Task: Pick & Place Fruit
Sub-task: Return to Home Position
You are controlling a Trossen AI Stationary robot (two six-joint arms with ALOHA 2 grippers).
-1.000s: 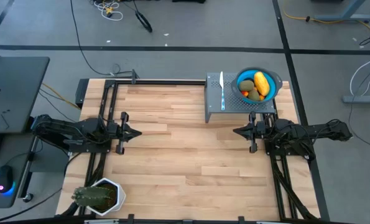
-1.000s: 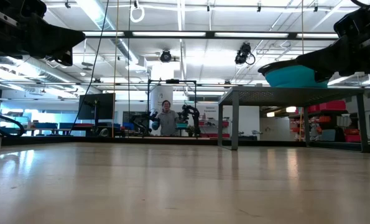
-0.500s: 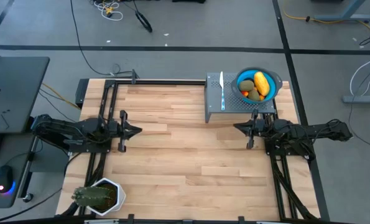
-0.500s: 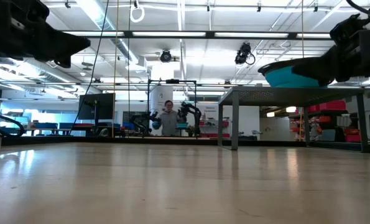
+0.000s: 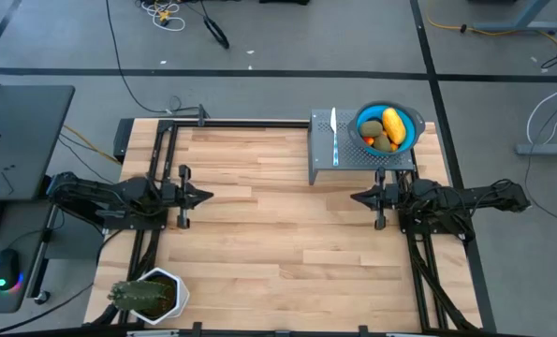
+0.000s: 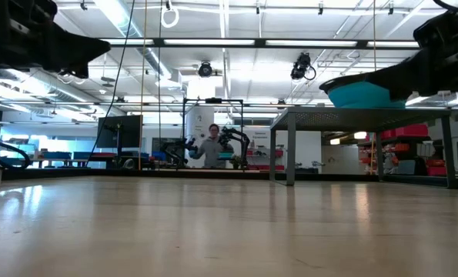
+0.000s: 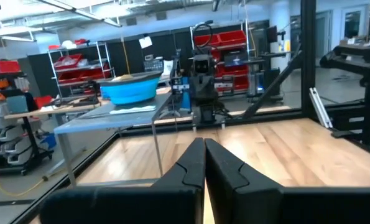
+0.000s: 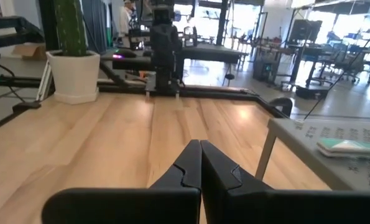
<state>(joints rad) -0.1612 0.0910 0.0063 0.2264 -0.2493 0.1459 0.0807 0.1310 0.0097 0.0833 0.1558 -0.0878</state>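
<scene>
The fruit lies in a blue bowl (image 5: 388,128) at the table's far right: a yellow oblong piece (image 5: 393,123), olive-brown roundish pieces (image 5: 382,142) and orange-red bits (image 5: 366,139). The bowl (image 7: 132,89) stands on a raised grey perforated stand (image 5: 358,157). My left gripper (image 5: 209,197) hovers shut at the table's left, pointing level toward the right, with nothing between its fingers (image 7: 204,144). My right gripper (image 5: 354,197) hovers shut just in front of the stand, pointing level toward the left, and is also empty (image 8: 200,145).
A slim knife with a light-blue handle (image 5: 335,140) lies on the stand beside the bowl. A spiky green plant in a white pot (image 5: 149,295) stands at the near left corner. Bare wooden tabletop (image 5: 278,225) stretches between the two grippers. A person (image 6: 212,146) shows far behind the table.
</scene>
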